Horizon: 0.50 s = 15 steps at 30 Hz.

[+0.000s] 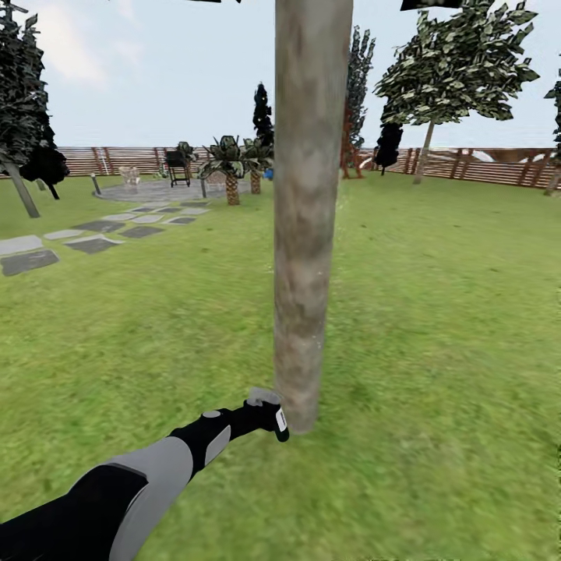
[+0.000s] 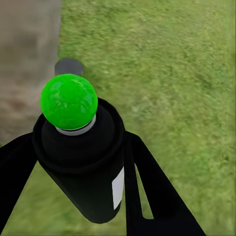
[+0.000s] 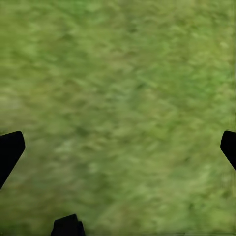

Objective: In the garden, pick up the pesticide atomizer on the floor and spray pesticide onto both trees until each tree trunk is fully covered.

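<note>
The left tool (image 1: 269,417) is gripping the small dark-bodied pesticide atomizer with its white label and pale grey trigger head (image 1: 273,411), holding it low, right beside the foot of the straight, mottled grey-brown tree trunk (image 1: 310,234).

The main risk, as I judge it, is uneven coverage: the bottle is sitting so near the base that spray may be landing only on one low patch, leaving the upper trunk and the far side bare. At this range the nozzle or the tool could also be bumping the bark and twisting the bottle in the grip. The second broadleaf tree with blocky green leaves (image 1: 460,66) is standing well apart by the brown slat fence (image 1: 499,164), so it is not yet being treated.

The left wrist view is showing what the head view cannot: the atomizer (image 2: 83,162) clamped between the dark fingers (image 2: 152,196), a bright green dot (image 2: 69,101) on its head, and the trunk (image 2: 27,64) looming just beside it. The right wrist view is showing the right tool (image 3: 118,147) spread wide and empty over the green lawn (image 3: 118,88).
</note>
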{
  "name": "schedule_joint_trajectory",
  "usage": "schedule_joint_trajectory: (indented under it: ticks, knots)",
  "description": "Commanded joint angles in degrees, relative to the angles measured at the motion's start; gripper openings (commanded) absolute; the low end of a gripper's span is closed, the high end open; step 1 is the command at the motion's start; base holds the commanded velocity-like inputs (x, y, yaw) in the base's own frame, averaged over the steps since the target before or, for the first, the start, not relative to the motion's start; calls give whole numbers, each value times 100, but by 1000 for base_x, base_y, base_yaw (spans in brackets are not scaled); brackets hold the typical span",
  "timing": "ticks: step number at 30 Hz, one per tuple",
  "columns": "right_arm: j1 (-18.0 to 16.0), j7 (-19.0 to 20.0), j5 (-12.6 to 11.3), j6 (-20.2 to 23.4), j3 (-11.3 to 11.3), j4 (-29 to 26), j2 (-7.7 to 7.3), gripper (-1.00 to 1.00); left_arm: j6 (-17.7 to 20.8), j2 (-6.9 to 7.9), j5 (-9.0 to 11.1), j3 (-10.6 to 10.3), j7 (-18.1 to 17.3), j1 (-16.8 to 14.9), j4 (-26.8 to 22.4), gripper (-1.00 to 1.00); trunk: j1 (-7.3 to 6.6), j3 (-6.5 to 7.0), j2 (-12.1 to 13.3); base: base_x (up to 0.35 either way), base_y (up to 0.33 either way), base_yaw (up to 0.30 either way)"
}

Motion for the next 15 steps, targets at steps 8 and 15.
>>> schedule_joint_trajectory:
  ticks: [8, 15]
  knots:
    - [-11, 20, -24, -52, -37, 26, 0, 100, -31, 1, 62, -46, -19, -5, 8, -100, 1, -6, -4, 8, 30, -278]
    - [-11, 20, -24, -52, -37, 26, 0, 100, -31, 1, 62, -46, -20, -5, 8, -100, 1, -6, -4, 121, 114, -82]
